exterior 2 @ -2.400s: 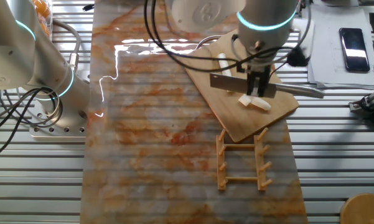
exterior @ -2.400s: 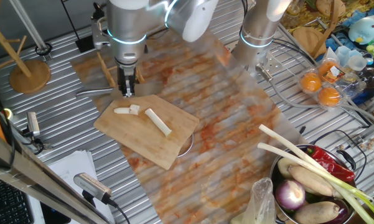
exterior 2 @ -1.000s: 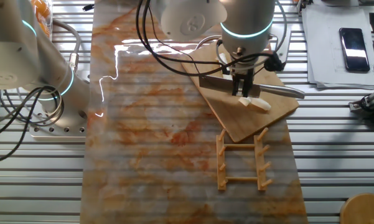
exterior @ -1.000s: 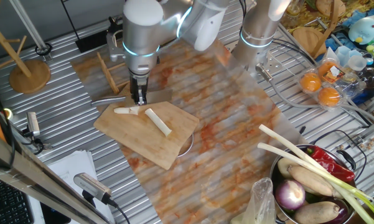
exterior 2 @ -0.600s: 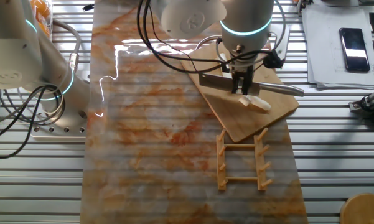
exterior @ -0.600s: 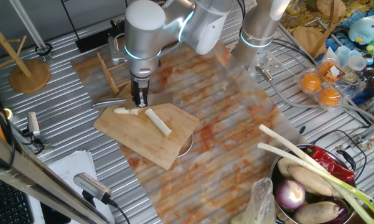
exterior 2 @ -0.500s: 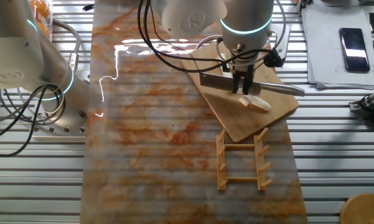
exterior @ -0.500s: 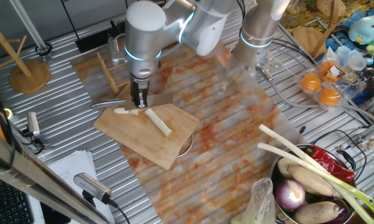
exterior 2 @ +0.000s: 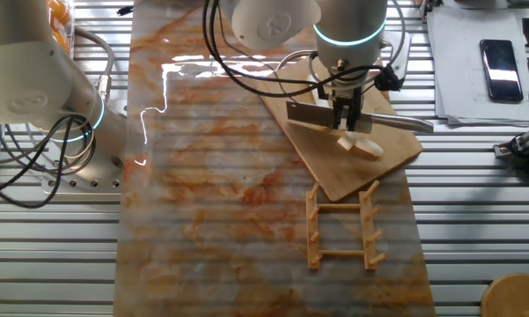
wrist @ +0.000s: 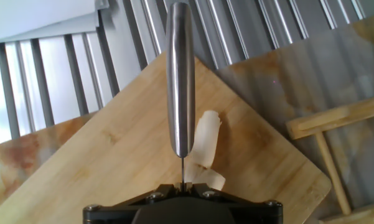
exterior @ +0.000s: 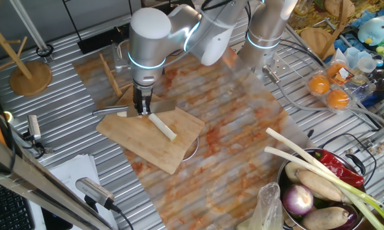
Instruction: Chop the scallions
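Risk: claw [exterior 2: 346, 117], pinching the knife [exterior 2: 334, 114], hovers above cut scallions [wrist: 204, 149] near the cutting board [exterior: 147, 137] corner; an off-line chop could flick chunks off the edge.

Ribbed metal table [exterior: 64, 70] under an orange-marbled mat [exterior 2: 220, 176].
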Available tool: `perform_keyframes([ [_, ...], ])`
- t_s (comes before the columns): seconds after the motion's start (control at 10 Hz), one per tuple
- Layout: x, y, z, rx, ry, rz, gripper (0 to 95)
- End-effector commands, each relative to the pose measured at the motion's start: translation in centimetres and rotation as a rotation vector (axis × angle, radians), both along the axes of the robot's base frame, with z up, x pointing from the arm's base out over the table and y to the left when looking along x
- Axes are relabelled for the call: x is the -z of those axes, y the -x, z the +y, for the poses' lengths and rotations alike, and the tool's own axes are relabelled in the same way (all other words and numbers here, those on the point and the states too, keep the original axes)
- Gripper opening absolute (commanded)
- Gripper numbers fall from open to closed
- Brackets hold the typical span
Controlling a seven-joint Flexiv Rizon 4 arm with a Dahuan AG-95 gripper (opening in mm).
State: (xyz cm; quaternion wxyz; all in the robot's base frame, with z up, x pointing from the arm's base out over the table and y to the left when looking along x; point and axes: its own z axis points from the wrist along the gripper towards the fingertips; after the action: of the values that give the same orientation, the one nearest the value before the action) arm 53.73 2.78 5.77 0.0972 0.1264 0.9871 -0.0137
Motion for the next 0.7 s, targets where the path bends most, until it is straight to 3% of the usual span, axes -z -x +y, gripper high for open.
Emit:
perform_keyframes([
  [0.1,-0.1,-0.4,0.3,-0.001,-0.005,0.005,0.0],
  [0.7,-0.3,-2.9,1.3,-0.001,-0.004,0.004,0.0],
])
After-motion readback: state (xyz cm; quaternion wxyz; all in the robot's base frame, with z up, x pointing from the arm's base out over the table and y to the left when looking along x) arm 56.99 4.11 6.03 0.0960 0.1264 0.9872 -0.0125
